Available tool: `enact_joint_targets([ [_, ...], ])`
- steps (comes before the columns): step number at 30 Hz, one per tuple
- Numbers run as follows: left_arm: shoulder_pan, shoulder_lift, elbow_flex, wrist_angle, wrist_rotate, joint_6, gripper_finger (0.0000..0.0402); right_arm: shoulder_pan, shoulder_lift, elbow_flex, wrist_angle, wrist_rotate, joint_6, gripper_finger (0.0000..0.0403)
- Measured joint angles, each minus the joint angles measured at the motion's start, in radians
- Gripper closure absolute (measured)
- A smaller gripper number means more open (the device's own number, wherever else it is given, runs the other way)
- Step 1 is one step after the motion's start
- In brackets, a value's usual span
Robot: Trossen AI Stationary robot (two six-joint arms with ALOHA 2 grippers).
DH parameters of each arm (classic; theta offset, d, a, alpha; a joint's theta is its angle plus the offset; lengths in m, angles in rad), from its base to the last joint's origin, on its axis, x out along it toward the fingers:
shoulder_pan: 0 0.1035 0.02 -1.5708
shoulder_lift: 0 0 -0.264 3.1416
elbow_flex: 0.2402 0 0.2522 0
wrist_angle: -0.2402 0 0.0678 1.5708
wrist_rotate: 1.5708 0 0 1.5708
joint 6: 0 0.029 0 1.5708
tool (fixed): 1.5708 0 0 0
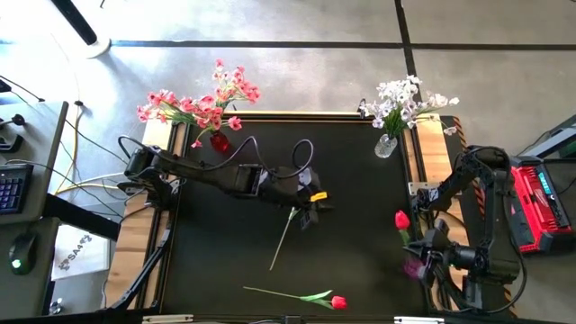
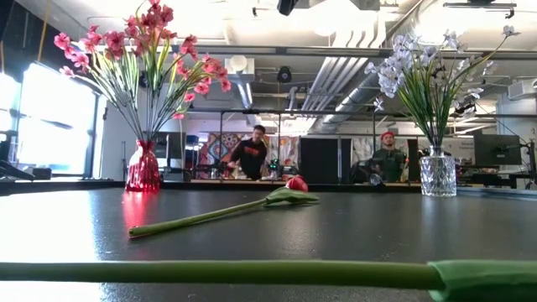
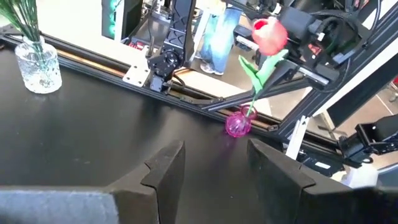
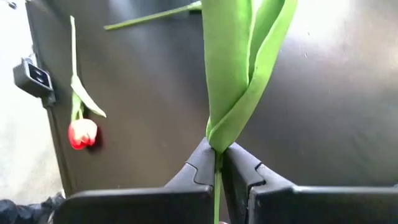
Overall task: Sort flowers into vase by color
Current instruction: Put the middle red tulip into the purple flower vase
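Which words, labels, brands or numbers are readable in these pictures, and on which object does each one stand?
"SAFE": my best reading of blurred dark letters on the white sheet on the floor left of the table; uncertain.
Red device right of the table: its small dark label strip is too small to read.
Keyboard at the left edge: key markings too small to read.
Nothing else is legible in any view.

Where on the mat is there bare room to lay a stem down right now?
Bare mat lies between the red vase and the clear vase, and in the near-left corner beside the loose stem. It is crowded by the right end effector, shut on a tulip over the pink vase, and along the near edge around the fallen tulip.
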Motion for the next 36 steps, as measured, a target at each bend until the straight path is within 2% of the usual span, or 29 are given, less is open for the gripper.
enact_joint_targets([
  [4, 0.0, 0.0, 0.0, 0.021, 0.0, -0.001, 0.0241, -0.002, -0.001, 0.0, -0.004, 0.063, -0.025, 0.0403],
  [8, 0.0, 0.0, 0.0, 0.021, -0.005, -0.001, 0.0241, -0.041, 0.0, -0.007, -0.04, 0.069, -0.059, 0.0403],
  [16, -0.009, 0.0, 0.0, 0.058, -0.024, -0.003, 0.0241, -0.195, 0.004, -0.007, -0.016, 0.068, -0.23, 0.0403],
  [22, -0.033, 0.0, 0.0, 0.059, -0.052, -0.003, 0.0241, -0.309, -0.007, 0.008, -0.007, 0.124, -0.346, 0.0403],
  [27, -0.051, 0.0, 0.0, 0.057, -0.081, 0.0, 0.0241, -0.424, -0.031, 0.077, 0.014, 0.131, -0.536, 0.0403],
  [31, -0.059, 0.0, 0.0, 0.058, -0.093, 0.0, 0.0241, -0.532, -0.039, 0.158, 0.089, 0.098, -0.787, 0.0403],
  [36, -0.065, 0.0, 0.0, 0.052, -0.097, 0.001, 0.0241, -0.723, -0.039, 0.164, 0.282, -0.099, -1.052, 0.0403],
])
